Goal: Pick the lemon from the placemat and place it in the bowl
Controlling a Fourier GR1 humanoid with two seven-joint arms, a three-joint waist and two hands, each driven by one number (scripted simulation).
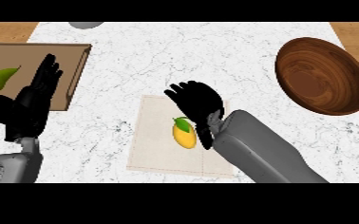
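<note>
A yellow lemon (184, 134) with a green leaf lies on the pale cloth placemat (155, 147) in the middle of the counter. My right hand (198, 103) hovers just right of and above the lemon, fingers spread and slightly bent, holding nothing. A dark wooden bowl (316, 76) stands at the right, with nothing visible inside. At the left edge, my left hand (33, 102) rests open with fingers pointing up.
A brown cutting board (70, 66) lies at the left with a green item (8, 75) on it. A grey object (85, 24) peeks in at the top edge. White marble counter lies between placemat and bowl.
</note>
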